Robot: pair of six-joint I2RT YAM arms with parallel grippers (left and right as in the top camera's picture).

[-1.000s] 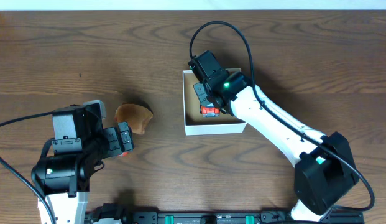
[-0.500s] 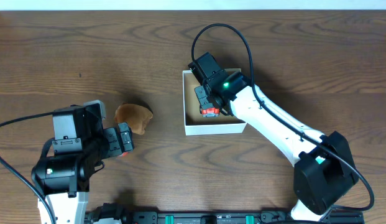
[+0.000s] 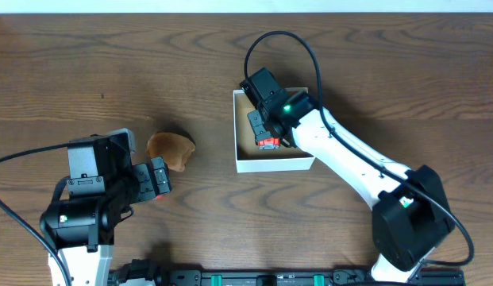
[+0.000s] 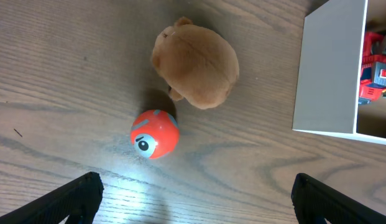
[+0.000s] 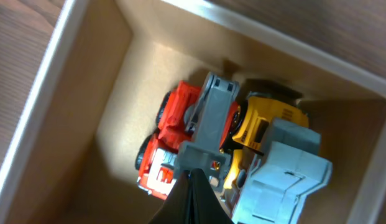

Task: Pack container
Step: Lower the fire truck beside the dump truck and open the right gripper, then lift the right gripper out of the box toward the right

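Note:
The container (image 3: 274, 164) is a small white-walled box with a brown inside, right of centre. It also shows in the left wrist view (image 4: 326, 68) and the right wrist view (image 5: 40, 81). A red toy truck (image 5: 171, 124), a yellow toy vehicle (image 5: 267, 121) and a grey toy part (image 5: 286, 180) lie in it. My right gripper (image 5: 193, 177) is shut, its tips just over the grey bar of the red truck (image 3: 267, 142). My left gripper (image 4: 196, 186) is open and empty above the table, near an orange ball (image 4: 155, 134) and a brown plush toy (image 4: 196, 65).
The brown plush (image 3: 171, 148) lies on the wooden table left of the container, about a hand's width from its left wall. The orange ball sits just in front of the plush, mostly hidden under my left gripper (image 3: 159, 181) in the overhead view.

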